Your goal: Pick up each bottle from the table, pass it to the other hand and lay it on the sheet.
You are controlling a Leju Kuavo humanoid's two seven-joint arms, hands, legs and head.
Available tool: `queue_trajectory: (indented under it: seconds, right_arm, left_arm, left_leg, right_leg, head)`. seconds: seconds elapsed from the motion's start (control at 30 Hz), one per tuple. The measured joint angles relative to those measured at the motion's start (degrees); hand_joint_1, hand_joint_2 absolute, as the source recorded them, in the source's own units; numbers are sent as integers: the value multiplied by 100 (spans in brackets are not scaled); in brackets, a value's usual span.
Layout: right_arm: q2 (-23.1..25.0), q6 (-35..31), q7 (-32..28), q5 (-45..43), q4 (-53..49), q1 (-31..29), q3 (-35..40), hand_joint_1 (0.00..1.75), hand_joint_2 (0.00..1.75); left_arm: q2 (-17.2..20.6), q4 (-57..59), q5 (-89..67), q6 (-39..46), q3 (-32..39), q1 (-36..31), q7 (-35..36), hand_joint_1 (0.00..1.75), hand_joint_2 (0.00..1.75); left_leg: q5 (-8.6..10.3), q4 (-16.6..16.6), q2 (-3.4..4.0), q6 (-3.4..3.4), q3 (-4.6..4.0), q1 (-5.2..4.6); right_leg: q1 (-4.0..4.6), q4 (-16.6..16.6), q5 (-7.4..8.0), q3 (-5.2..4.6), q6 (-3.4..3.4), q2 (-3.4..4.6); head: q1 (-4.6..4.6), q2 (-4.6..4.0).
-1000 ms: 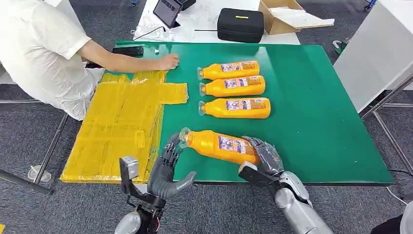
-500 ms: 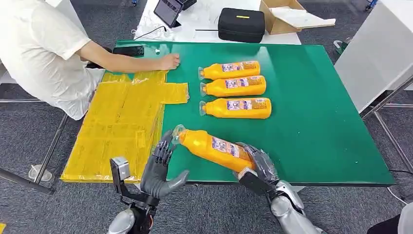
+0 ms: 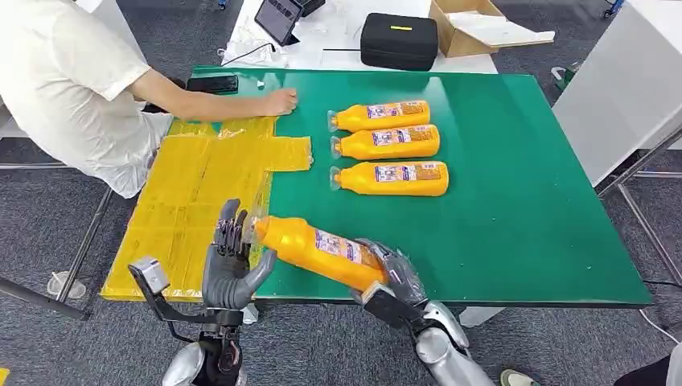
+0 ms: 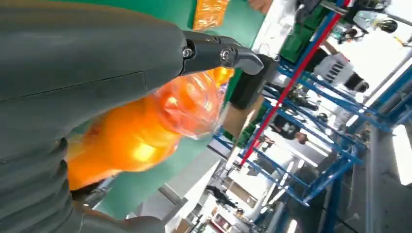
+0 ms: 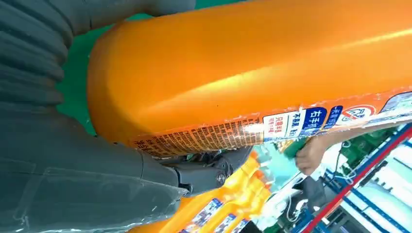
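Orange juice bottle [image 3: 312, 249] is held off the green table [image 3: 515, 209] at its near edge, tilted, base gripped in the right hand [image 3: 392, 276] and neck pointing toward the yellow sheet [image 3: 193, 201]. Left hand [image 3: 230, 261] stands upright at the bottle's neck, fingers spread and thumb under the neck, touching but not closed round it. Three more orange bottles [image 3: 384, 147] lie side by side further back on the table, apart from the sheet. A person's hand [image 3: 279, 101] rests on the table by the sheet's far edge. Left wrist view: left hand [image 4: 87, 63] extended, dark fingers [image 4: 218, 52] over the bottle's neck [image 4: 160, 121], grasp unclosed. Right wrist view: right hand [image 5: 97, 165] wraps the bottle's [image 5: 252, 68] labelled base.
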Motion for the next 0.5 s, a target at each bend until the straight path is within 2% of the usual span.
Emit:
queue_trajectory:
  seconds: [0.37, 0.5]
  right_arm:
    - [35, -24, 0, -83, 2, -3, 61, 166, 175]
    - [50, -24, -59, -168, 0, -6, 61, 173, 175]
  left_arm:
    - [-39, -46, 485, -308, 66, 50, 9, 0, 175]
    - [-39, -33, 742, -635, 74, 48, 188, 0, 175]
  left_leg:
    - [0, 0, 2, 0, 0, 0]
    - [0, 0, 2, 0, 0, 0]
  right_leg:
    - [0, 0, 0, -1, 0, 1]
    - [0, 0, 0, -1, 0, 1]
  head:
    - [0, 0]
    - [0, 0]
